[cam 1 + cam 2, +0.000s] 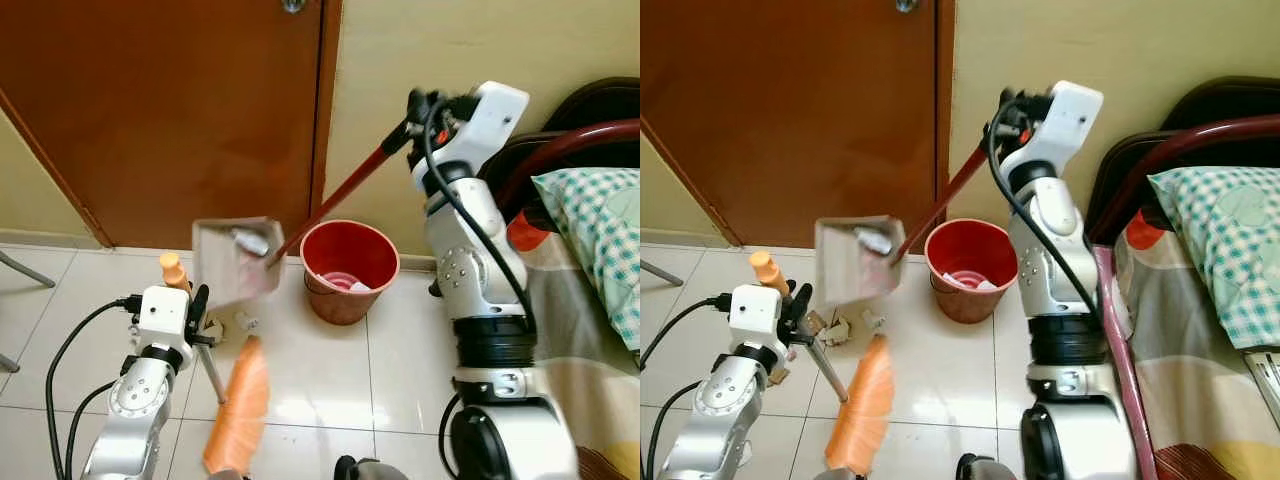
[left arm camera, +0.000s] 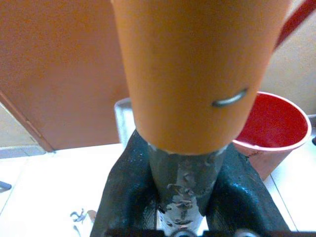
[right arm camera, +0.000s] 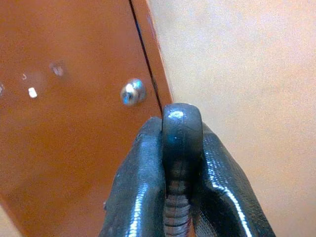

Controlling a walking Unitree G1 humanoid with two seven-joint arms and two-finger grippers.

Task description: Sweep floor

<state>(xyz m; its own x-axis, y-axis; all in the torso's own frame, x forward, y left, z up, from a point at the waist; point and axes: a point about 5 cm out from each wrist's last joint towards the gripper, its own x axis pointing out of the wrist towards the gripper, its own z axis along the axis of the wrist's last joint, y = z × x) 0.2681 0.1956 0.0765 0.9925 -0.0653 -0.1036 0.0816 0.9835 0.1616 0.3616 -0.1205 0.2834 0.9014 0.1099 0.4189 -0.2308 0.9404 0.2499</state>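
Note:
My right gripper [image 1: 420, 105] is raised high near the wall, shut on the black grip [image 3: 181, 148] of a long red dustpan handle [image 1: 340, 195]. The grey dustpan [image 1: 235, 262] hangs tilted in the air just left of the red bucket [image 1: 350, 270], with scraps of rubbish in it. The bucket holds some white waste. My left gripper [image 1: 195, 305] is low at the left, shut on the broom's grey shaft [image 2: 180, 173] below its orange cap [image 1: 174, 268]. The orange bristles [image 1: 238, 410] rest on the tiled floor. Small scraps [image 1: 835, 328] lie on the tiles under the dustpan.
A closed brown door [image 1: 170, 110] and a cream wall [image 1: 400, 60] stand behind. A bed with a checked pillow [image 1: 600, 230] and a dark red frame [image 1: 560, 150] lies close on the right. A thin grey leg [image 1: 25, 268] crosses the far left edge.

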